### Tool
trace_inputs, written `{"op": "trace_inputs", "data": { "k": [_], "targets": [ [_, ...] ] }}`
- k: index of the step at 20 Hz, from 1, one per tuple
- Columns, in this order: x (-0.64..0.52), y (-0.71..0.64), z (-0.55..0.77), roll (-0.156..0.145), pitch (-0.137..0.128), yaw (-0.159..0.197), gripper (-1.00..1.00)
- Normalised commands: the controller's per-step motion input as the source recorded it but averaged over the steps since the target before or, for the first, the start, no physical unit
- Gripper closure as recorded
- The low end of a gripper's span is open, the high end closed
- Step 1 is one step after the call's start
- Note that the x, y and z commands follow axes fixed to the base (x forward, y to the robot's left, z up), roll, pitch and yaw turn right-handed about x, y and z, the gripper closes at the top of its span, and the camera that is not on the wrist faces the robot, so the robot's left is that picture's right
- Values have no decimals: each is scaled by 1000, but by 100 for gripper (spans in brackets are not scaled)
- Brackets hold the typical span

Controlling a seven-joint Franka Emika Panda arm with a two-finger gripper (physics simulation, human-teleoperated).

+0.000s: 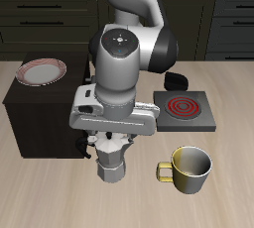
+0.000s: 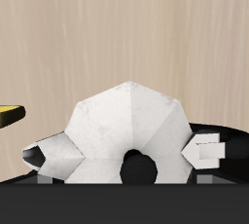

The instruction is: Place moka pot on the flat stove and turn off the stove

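Jaws clamped around moka pot [image 1: 111,158] body, gripper [image 1: 111,139] directly above; yellow-handled mug [image 1: 190,168] beside; stove [image 1: 185,108] coil glowing red farther back.

The moka pot [image 1: 111,159] is silver with pale facets. The flat stove [image 1: 185,110] is grey with a glowing red spiral coil. The mug [image 1: 189,168] is grey-white with a yellow handle. The plate [image 1: 42,71] has a reddish rim on a dark cabinet [image 1: 40,123]; the desk [image 1: 233,163] is light wood-grain.
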Motion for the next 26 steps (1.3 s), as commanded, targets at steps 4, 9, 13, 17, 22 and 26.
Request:
{"op": "trace_inputs", "data": {
  "k": [4,9,13,17,22,26],
  "targets": [
    [-196,227,138,20,-51,-15,100],
    [-321,262,237,17,-40,-13,100],
    [-291,290,211,39,-39,2,100],
    [-281,229,221,-25,-14,11,100],
    [-258,113,287,3,-44,-30,100],
    [-349,89,101,-30,-8,-59,100]
  ]
}}
